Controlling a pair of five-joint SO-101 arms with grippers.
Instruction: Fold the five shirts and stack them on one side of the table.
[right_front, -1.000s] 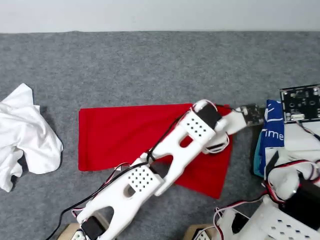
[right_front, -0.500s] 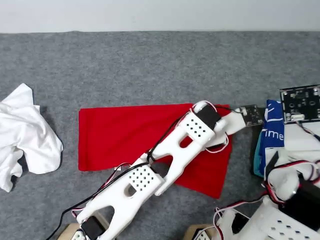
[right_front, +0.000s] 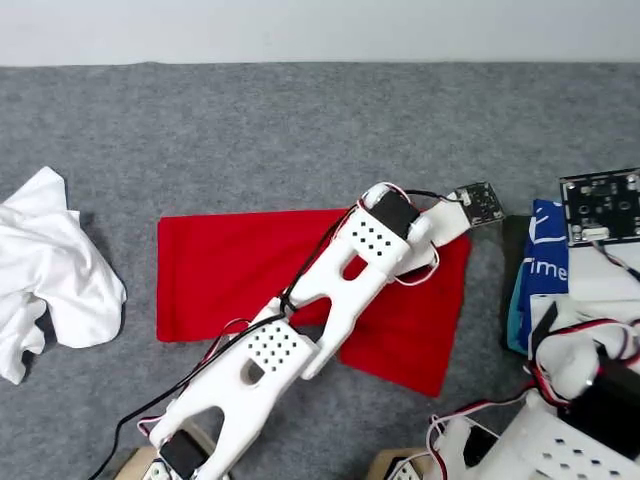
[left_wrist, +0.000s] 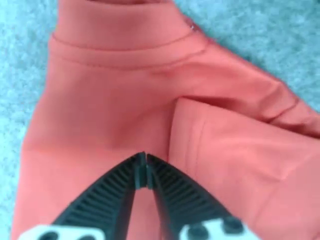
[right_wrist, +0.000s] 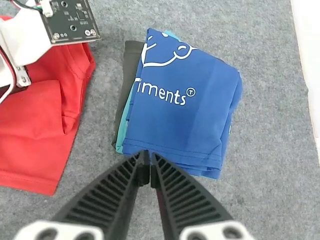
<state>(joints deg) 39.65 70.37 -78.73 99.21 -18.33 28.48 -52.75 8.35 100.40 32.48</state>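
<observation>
A red shirt (right_front: 230, 270) lies flat mid-table, partly folded, with a sleeve turned in over its body (left_wrist: 235, 165). My left arm (right_front: 380, 240) stretches across it, and the left gripper (left_wrist: 145, 164) hovers shut just over the red cloth near the collar, with nothing seen between its fingers. To the right sits a stack of folded shirts (right_front: 545, 262), blue on top (right_wrist: 185, 110) with teal and dark ones under it. My right gripper (right_wrist: 149, 167) is shut and empty above the near edge of that stack. A crumpled white shirt (right_front: 50, 270) lies at the far left.
The grey felt table (right_front: 300, 130) has free room behind the red shirt and between it and the white shirt. The left arm's wrist board (right_wrist: 65, 20) lies close to the stack. The right arm's base (right_front: 590, 400) fills the near right corner.
The left arm's wrist has swung back and to the left, away from the blue stack, toward the red shirt's far right corner. The right arm has kept still.
</observation>
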